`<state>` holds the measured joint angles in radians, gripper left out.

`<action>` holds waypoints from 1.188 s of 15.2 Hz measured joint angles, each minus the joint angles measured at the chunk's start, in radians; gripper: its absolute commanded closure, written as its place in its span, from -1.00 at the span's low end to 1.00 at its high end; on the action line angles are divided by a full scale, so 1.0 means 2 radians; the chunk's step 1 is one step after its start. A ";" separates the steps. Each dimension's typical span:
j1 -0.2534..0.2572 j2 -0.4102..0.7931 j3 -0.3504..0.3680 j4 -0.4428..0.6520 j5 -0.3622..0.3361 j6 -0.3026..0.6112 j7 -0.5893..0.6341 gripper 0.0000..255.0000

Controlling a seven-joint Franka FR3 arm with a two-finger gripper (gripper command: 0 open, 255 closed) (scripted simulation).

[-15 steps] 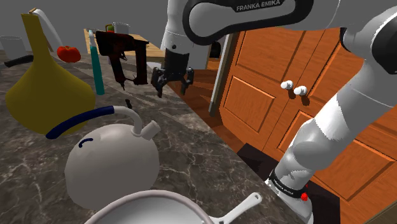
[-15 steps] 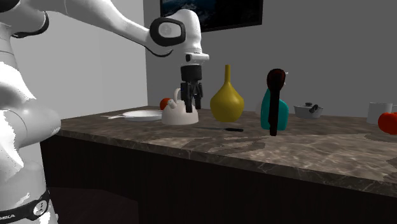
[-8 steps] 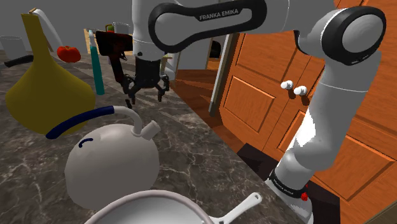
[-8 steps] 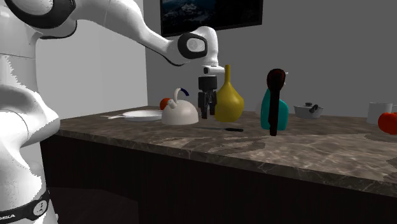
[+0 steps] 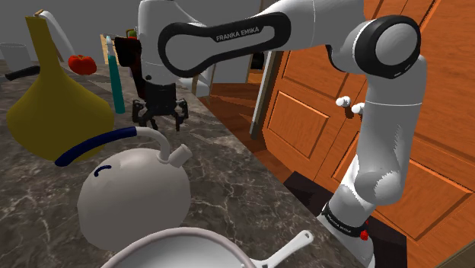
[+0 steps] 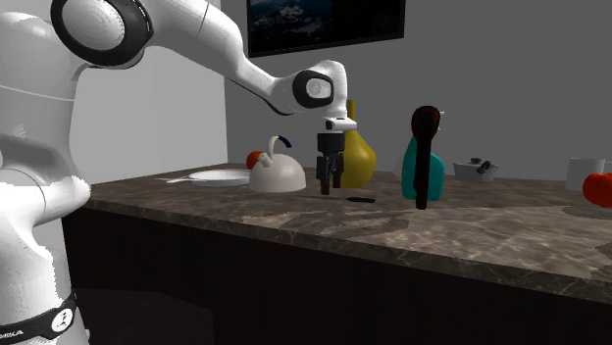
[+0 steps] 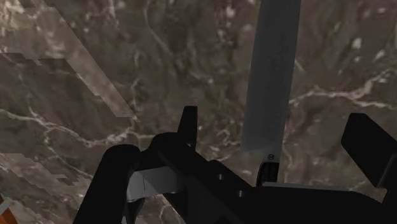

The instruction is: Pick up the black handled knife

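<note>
Knife (image 7: 272,76) lies flat on the dark veined counter (image 7: 95,76) beneath the tool (image 7: 275,124), between its spread, empty fingers (image 7: 369,143).

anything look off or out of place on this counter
Nothing is spilled or tipped. The one oddity is a dark red power tool standing upright on the counter among kitchenware, beside a teal container. The knife lies flat on the counter by the open gripper.
</note>
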<state>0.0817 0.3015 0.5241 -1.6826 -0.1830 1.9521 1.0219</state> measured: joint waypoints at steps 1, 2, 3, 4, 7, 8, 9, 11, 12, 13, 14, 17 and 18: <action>0.001 0.003 -0.001 -0.003 -0.002 0.006 0.001 -1.00; 0.001 0.007 -0.001 -0.006 -0.004 0.012 0.003 -1.00; 0.002 0.008 -0.002 -0.009 -0.005 0.016 0.004 -1.00; 0.002 0.009 -0.002 -0.011 -0.005 0.018 0.004 1.00; 0.001 0.005 -0.002 -0.011 -0.006 0.019 0.004 1.00; 0.001 0.005 -0.002 -0.011 -0.006 0.018 0.004 1.00; 0.001 0.006 -0.002 -0.010 -0.006 0.018 0.004 1.00; 0.001 0.006 -0.002 -0.009 -0.006 0.018 0.004 1.00; 0.001 0.006 -0.002 -0.009 -0.006 0.018 0.004 1.00; 0.001 0.006 -0.002 -0.009 -0.006 0.018 0.004 1.00; 0.000 0.005 -0.002 -0.011 -0.005 0.019 0.003 1.00; 0.001 0.005 -0.001 -0.003 -0.003 0.008 0.002 1.00; 0.001 0.003 -0.001 0.001 -0.002 0.002 0.001 1.00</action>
<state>0.0833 0.3080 0.5230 -1.6802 -0.1867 1.9568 1.0240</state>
